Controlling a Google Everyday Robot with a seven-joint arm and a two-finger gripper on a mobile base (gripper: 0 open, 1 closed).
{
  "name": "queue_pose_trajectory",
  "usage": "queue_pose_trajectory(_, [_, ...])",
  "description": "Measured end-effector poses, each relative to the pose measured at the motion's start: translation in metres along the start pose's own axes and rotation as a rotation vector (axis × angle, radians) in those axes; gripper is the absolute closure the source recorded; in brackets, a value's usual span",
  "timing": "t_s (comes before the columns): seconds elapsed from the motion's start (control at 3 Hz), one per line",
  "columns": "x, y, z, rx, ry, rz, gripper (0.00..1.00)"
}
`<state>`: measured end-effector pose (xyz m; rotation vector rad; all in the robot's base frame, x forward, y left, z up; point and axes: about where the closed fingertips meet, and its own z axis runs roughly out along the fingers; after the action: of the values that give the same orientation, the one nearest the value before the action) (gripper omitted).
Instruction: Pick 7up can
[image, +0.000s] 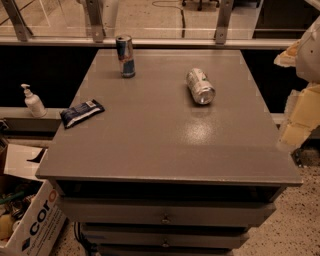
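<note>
Dim, warm light. A soft glare patch lies on the table (150, 145), left of the gripper (299, 120), which shows pale and washed-out at the right edge.

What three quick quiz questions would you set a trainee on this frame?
1. True or false: the 7up can stands upright.
2. Which thing lies nearest the left edge of the table? A) the blue-and-silver can B) the dark blue packet C) the 7up can
3. Where is the gripper relative to the table?

Key
1. False: it lies on its side, shiny end toward the camera.
2. B.
3. At the table's right edge, well apart from the 7up can.
</note>
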<state>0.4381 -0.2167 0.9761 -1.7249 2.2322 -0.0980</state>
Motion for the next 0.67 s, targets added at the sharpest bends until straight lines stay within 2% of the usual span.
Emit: queue_pose_trajectory(0.67, [0.0, 0.0, 0.0, 0.0, 0.0, 0.0, 0.0])
